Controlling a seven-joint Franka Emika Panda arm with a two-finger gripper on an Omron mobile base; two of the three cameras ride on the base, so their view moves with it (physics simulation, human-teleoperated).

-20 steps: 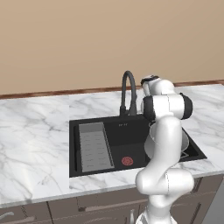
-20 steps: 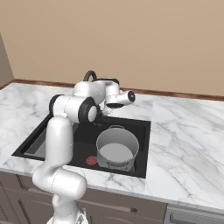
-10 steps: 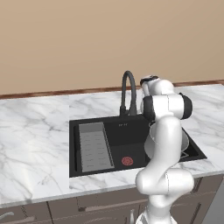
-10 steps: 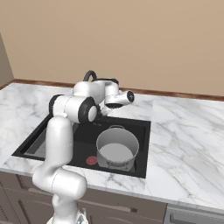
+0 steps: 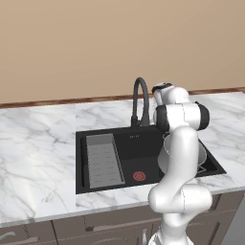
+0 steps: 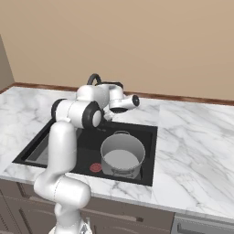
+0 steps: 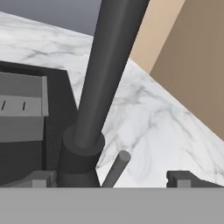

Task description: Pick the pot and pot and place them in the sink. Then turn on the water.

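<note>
One wide grey metal stockpot point(image 6: 121, 156) was visible, w/ small loop side handles, open top, pale inside, upright. It stood in the large black rectangular sink point(image 6: 147, 157), at the basin's right end, near the front right corner. The second, dark pot couldn't be made out; a dark edge by the stockpot in the left base view was too hidden behind the arm to tell.

One sink, sunk in the white marble counter point(image 5: 38, 158). One grey ribbed tray point(image 5: 102, 160) lay along the basin's left end. One small red round drain mark point(image 5: 139, 176) sat on the basin floor near the front edge, just left of the stockpot.

One black gooseneck faucet point(image 5: 140, 102) rose from the sink's back edge, about mid-length. In the hand view its stem point(image 7: 103, 87) was very close, w/ a short grey lever point(image 7: 117, 168) by its base.

One gripper point(image 7: 109, 178), jaws spread wide, nothing held, one fingertip each side of the faucet base at the back edge of the sink.
</note>
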